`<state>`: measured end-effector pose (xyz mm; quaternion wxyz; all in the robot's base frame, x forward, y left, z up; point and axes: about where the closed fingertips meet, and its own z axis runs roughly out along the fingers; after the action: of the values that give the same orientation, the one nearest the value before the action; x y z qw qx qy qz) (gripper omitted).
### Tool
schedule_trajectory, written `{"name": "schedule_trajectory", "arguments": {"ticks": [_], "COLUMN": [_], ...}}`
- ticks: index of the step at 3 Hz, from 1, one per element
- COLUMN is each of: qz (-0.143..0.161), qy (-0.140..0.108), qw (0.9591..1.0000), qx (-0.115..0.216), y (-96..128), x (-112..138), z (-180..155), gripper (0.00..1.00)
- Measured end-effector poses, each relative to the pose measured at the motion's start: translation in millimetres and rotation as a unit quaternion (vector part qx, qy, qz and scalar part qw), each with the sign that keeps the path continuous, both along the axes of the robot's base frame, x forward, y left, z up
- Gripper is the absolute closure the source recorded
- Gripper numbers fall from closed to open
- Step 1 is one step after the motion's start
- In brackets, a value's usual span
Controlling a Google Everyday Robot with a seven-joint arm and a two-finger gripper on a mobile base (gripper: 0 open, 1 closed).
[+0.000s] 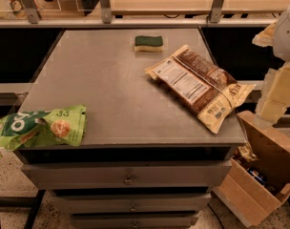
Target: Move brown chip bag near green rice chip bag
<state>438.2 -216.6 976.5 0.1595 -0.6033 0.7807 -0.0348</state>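
The brown chip bag [200, 85] lies flat on the right side of the gray table [102, 80]. Its white label side faces up. The bag is long, and its long way runs on a slant, from the back middle of the table down to the front right edge. The cream end at the front right pokes out a little over that edge.

The gripper [276, 93] is at the far right of the view, off the table and just past that cream end. Only pale, blocky parts show there, so this is probably the gripper, but it is hard to be sure. The gripper is wide open, and it does not look like it is touching the bag.

So the brown bag lies to the left of the gripper, and its near end is the closest part to reach.

The green rice chip bag [40, 128] is at the front left corner, crumpled and hanging over the left side. The two bags are well apart, with bare table between them. The brown bag must go left and toward the front.

A small green-and-yellow sponge [148, 43] sits at the back, out of that path. An open cardboard box [264, 175] stands on the floor under the gripper
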Motion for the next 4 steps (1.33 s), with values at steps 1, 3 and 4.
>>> {"name": "schedule_trajectory", "arguments": {"ticks": [1, 3, 4], "qz": [0.0, -0.004, 0.001], "qy": [0.0, -0.024, -0.043], "qw": [1.0, 0.9987, 0.998], "qx": [0.0, -0.046, -0.047], "y": [0.0, 14.4, 34.2], "x": [0.0, 56.0, 94.0], "z": [0.0, -14.1, -33.0], "gripper": [0.0, 0.0, 0.0]}}
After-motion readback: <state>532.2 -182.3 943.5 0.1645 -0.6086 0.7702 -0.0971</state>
